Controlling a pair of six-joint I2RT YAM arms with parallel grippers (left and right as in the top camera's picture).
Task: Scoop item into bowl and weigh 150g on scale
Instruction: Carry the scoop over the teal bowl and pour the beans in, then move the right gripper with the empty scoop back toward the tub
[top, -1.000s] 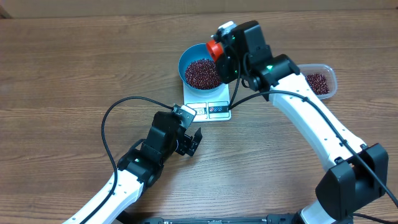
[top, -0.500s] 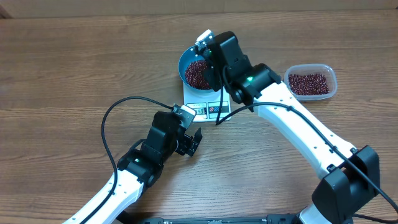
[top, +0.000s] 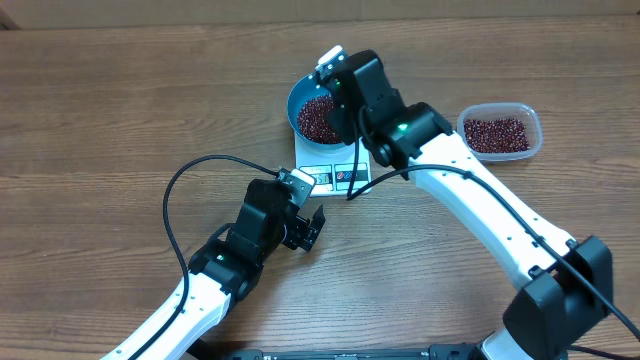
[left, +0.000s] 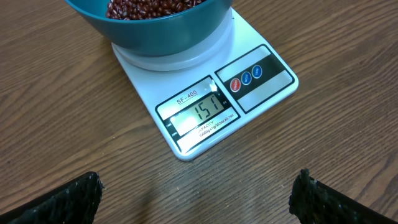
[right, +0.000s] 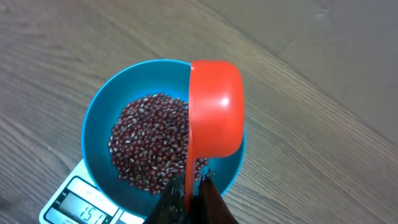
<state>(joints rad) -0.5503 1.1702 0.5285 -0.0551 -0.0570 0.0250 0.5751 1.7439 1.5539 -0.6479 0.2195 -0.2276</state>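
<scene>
Beans (right: 149, 140): heaped dark red in blue bowl (right: 93, 134), bowl seated on white scale (left: 155, 84). More left in clear container (top: 500, 133), well apart to the right on table (top: 100, 100).

Changed over the last second: right arm (top: 470, 200) swung from the bowl's right rim to directly above the bowl. Red scoop (right: 214, 106), then seen at the rim, now turned on edge over the heap, rounded back showing, inside hidden. Container, partly covered by the arm a second ago, now fully exposed. No shift to speak of in the last half second; holding still over the bowl.

Right gripper (right: 186, 190): clenched on scoop handle, fingers pressed together at bottom of wrist view.

Left gripper (left: 198, 196): released, jaws spread wide, empty. Parked low near the scale's display edge, unmoved throughout, camera trained on the readout.

Display (left: 202, 112): reads 151 in left wrist view.

Meaning, as judged: last scoopful tipped out, target met within a gram. Probably no further scoop needed; another would overshoot. Remaining: lift scoop clear without knocking the rim or leaning on the bowl, either of which would upset the reading. Possible stray beans clinging inside scoop; cannot tell.
</scene>
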